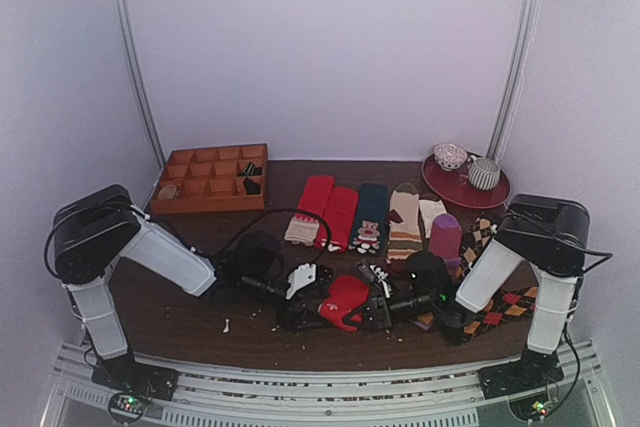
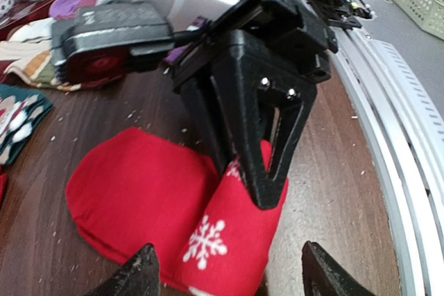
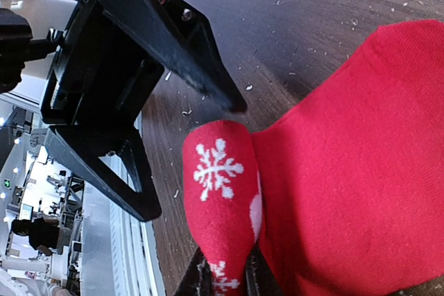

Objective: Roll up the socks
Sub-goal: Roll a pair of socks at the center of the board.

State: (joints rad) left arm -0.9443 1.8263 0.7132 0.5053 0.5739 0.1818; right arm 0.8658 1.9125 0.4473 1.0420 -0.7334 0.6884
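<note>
The red socks (image 1: 345,299), with white snowflakes, lie near the table's front edge. One end is rolled into a tube (image 2: 232,223), and the rest lies flat behind it. My right gripper (image 3: 227,283) is shut on the roll's end (image 3: 218,185); its black fingers (image 2: 260,136) clamp the roll in the left wrist view. My left gripper (image 2: 234,272) is open, with one fingertip on each side of the roll's other end, not touching it. In the top view, the left gripper (image 1: 297,315) and right gripper (image 1: 378,309) face each other across the socks.
Other socks lie in a row behind: two red ones (image 1: 322,209), a dark teal one (image 1: 370,217), a striped beige one (image 1: 404,222), a purple one (image 1: 444,237) and argyle ones (image 1: 482,235). A brown compartment tray (image 1: 210,179) stands back left. A red plate (image 1: 495,194) with cups stands back right.
</note>
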